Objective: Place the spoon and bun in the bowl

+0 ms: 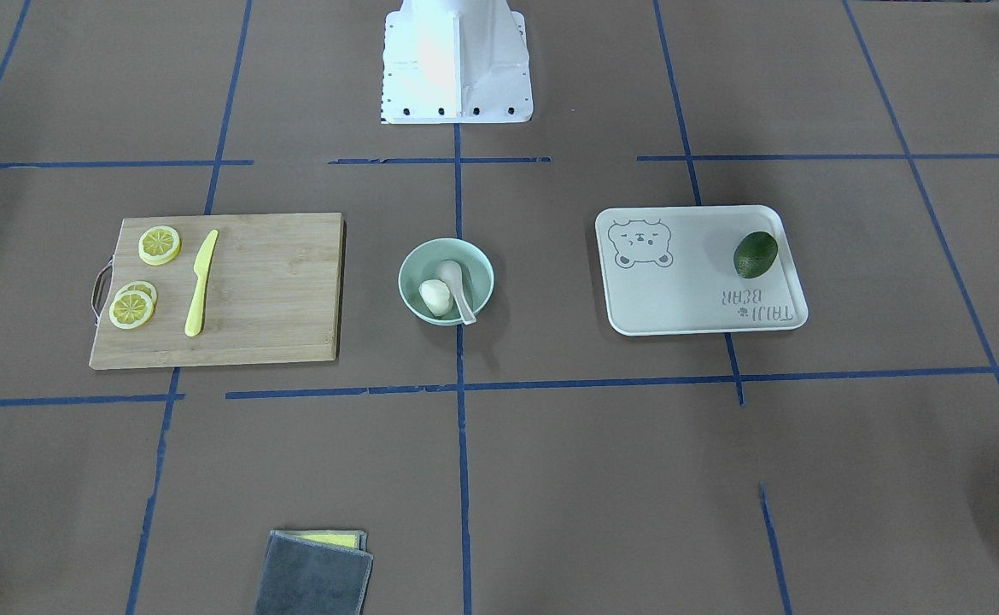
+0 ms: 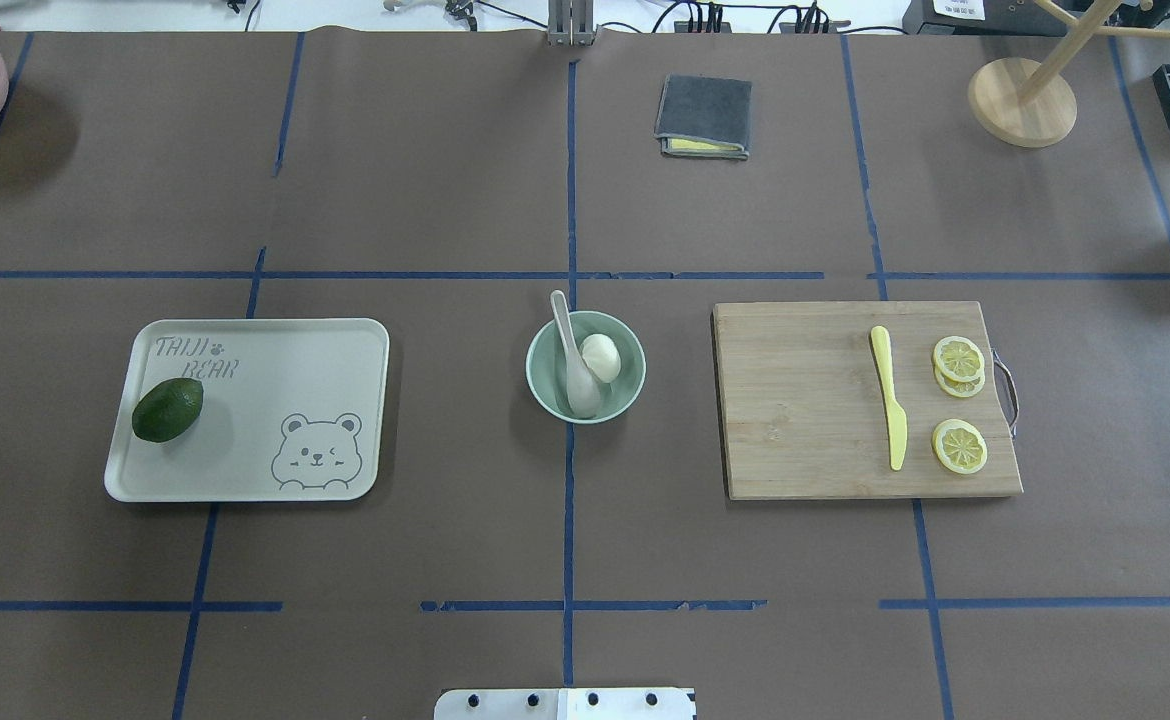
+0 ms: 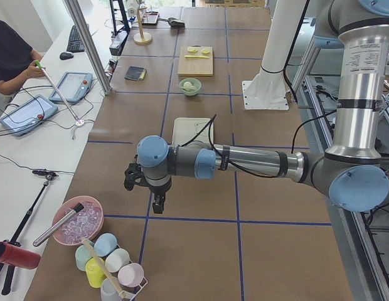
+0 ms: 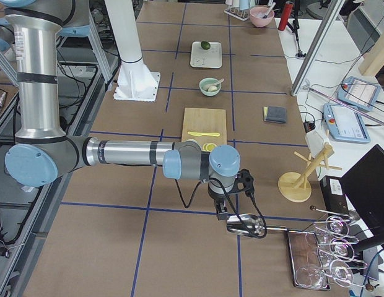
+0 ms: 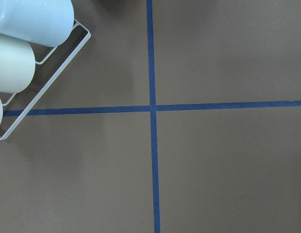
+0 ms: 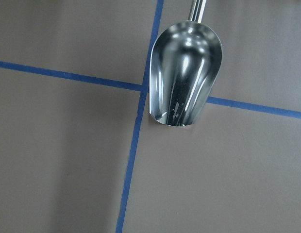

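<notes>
spoon (image 2: 575, 362) and bun (image 2: 601, 356) lie side by side inside the bowl (image 2: 622, 392), mid table (image 2: 425, 540). job looks done, so i'd leave it untouched. left gripper (image 3: 158, 204) and right gripper (image 4: 222, 214) hang far off; whether their fingers are apart, i cannot tell.

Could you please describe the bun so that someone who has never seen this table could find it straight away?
Look at the middle of the table, between the wooden cutting board and the white bear-print tray, where a mint-green bowl stands. The bun lies inside it beside the white spoon; it is the small white dome, round where the spoon is long.
</notes>
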Robot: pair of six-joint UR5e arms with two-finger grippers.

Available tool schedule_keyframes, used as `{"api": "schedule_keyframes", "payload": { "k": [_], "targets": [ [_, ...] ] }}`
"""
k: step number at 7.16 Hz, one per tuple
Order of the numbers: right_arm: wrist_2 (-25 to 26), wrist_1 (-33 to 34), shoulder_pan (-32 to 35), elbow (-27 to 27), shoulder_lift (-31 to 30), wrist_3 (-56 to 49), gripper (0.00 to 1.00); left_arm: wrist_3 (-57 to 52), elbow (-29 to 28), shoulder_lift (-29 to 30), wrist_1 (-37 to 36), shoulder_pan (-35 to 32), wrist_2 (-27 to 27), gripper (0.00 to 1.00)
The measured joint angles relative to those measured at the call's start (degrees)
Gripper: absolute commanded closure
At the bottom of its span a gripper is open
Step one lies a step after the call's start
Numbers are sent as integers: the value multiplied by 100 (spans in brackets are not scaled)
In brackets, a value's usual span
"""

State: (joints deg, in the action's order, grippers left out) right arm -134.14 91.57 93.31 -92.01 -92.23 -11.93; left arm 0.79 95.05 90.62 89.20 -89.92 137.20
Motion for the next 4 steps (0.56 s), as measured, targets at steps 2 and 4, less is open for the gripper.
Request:
{"api": "schedule_keyframes", "payload": {
  "k": [2,4],
  "targets": [
    [26,-17,17,116,-36,37,0,-5,-22,-2,8,-1,0,0],
    [23,-23,21,163,-28,78,0,3,-42,-1,5,0,-6,0]
  ]
}}
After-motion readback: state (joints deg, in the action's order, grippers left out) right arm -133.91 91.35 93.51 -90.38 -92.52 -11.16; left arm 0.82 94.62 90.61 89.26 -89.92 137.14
